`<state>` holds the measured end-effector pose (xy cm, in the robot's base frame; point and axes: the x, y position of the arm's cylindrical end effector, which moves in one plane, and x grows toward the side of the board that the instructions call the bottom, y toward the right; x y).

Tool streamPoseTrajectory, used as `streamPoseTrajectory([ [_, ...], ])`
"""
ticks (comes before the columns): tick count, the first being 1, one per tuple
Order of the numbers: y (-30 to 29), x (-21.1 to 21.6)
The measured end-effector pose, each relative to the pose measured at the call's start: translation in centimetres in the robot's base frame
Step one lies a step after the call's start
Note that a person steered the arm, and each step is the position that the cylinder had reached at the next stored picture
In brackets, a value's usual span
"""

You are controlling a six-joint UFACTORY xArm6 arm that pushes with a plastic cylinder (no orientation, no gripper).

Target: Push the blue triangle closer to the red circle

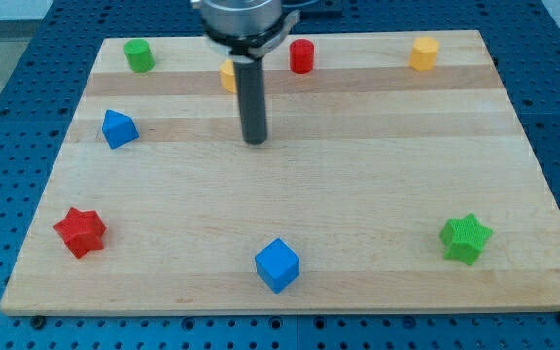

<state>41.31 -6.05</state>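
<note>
The blue triangle (119, 128) lies near the board's left edge, in the upper half. The red circle (302, 55) stands near the view's top, a little right of centre. My tip (255, 141) rests on the wooden board (358, 194), well to the right of the blue triangle and below-left of the red circle, touching no block.
A yellow block (227, 75) sits partly hidden behind the rod. A green circle (139, 54) is at top left, a yellow hexagon-like block (424, 52) at top right. A red star (80, 231) is at lower left, a blue cube (278, 264) at bottom centre, a green star (466, 237) at lower right.
</note>
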Motion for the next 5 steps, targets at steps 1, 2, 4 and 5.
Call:
streamPoseTrajectory([
  [1,-3.1,2.6],
  [2,-4.2,5.7],
  [4,-19.0,4.7],
  [5,-18.4,0.5],
])
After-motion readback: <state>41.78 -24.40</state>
